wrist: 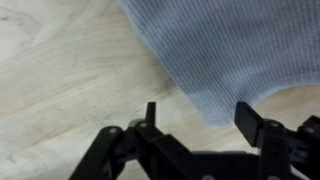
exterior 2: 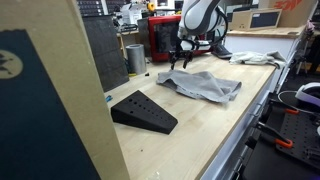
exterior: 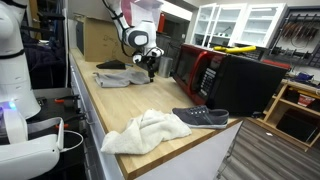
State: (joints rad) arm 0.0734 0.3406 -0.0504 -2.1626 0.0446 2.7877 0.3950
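A grey-blue knit cloth [wrist: 225, 45] lies spread on the light wooden table [wrist: 60, 70]. In the wrist view my gripper [wrist: 200, 118] hovers just over the cloth's corner, and that corner sits in the gap between the two black fingers [wrist: 251, 118]. The jaws stand wide apart with nothing clamped. In both exterior views the gripper [exterior: 151, 64] [exterior 2: 182, 58] points down at the edge of the grey cloth [exterior: 120, 76] [exterior 2: 203, 86], near the back of the table.
A white towel [exterior: 146, 131] [exterior 2: 252, 58] and a dark grey shoe-like item [exterior: 201, 117] lie nearer the table's end. A red appliance [exterior: 205, 72] [exterior 2: 162, 38], a metal cup [exterior 2: 135, 57] and a black wedge [exterior 2: 143, 111] also stand around.
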